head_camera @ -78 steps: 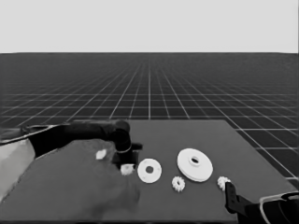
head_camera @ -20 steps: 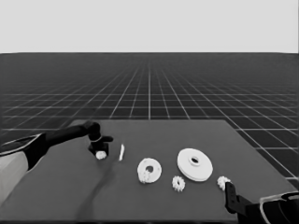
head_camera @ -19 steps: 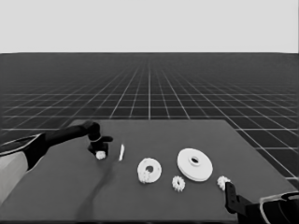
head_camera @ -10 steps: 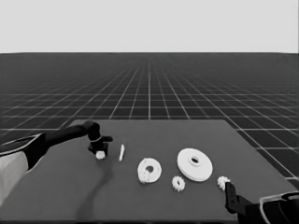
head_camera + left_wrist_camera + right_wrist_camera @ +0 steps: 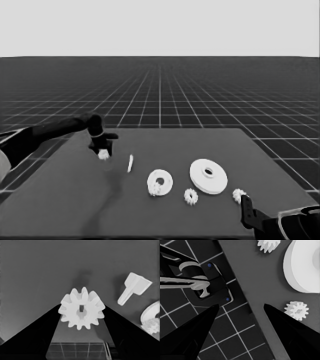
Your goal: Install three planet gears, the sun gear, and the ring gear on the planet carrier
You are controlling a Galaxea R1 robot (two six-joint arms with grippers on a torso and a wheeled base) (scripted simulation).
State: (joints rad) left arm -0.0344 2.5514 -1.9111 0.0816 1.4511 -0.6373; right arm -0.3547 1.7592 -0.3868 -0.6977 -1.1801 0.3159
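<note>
left gripper [image 5: 103, 150]: over table's left part, far side, arm coming in from the left edge; fingers [image 5: 37, 337] closed onto a small toothed gear [image 5: 81, 308], one wedge against each side of it in the wrist view, gear's square hole facing the camera
held gear, head view [image 5: 103, 154]: white blob right under the fingertips, low over or on the table, cannot tell which
thin white piece [image 5: 130, 163]: just right of the held gear, apart from it, lying on the table; in left wrist view [image 5: 133, 288] a wider head with a narrow stem
smaller round part [image 5: 160, 182]: table middle, near side, flat, dark central hole
gear on smaller round part [image 5: 156, 188]: toothed lump on its near-left rim, seated on it; edge of this pair also at the left wrist view's border [image 5: 152, 320]
larger round part [image 5: 208, 176]: right of the smaller one, apart from it, thick, raised middle with small hole
loose gear, front [image 5: 190, 196]: on the table between the two round parts, nearer the camera, touching neither
loose gear, right [image 5: 238, 194]: near-right of the larger round part, by the right gripper; in right wrist view [image 5: 296, 310] flat on the table near its edge
right gripper [image 5: 246, 212]: parked at lower right corner, fingers [image 5: 290, 327] spread wide apart, nothing between them
table [image 5: 200, 145]: dark, grid floor past its edges
</note>
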